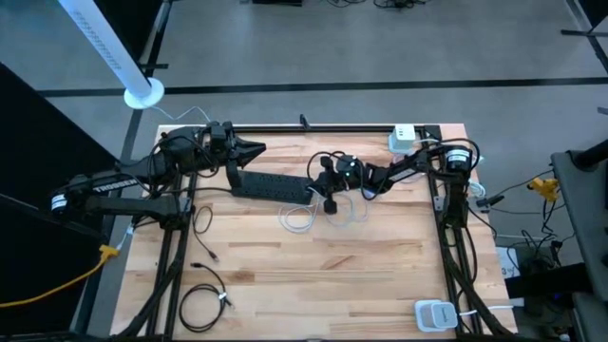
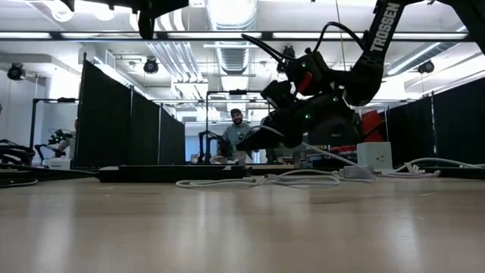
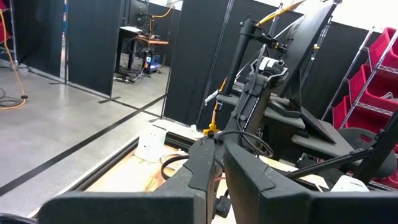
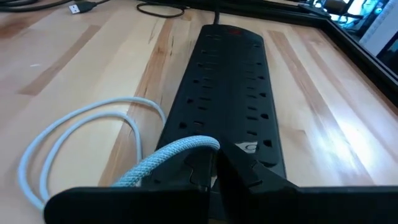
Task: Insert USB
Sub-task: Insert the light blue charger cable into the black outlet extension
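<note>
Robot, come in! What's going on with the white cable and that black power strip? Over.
Right end effector shut on white braided cable, hovering at end of power strip. Left end effector shut, empty, parked at table's rear left. Nothing blocking the strip.

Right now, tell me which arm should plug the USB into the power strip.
Right. The right gripper is shut on the white braided cable, directly over the end of the black power strip. The left gripper is shut on nothing at the table's far edge.
</note>
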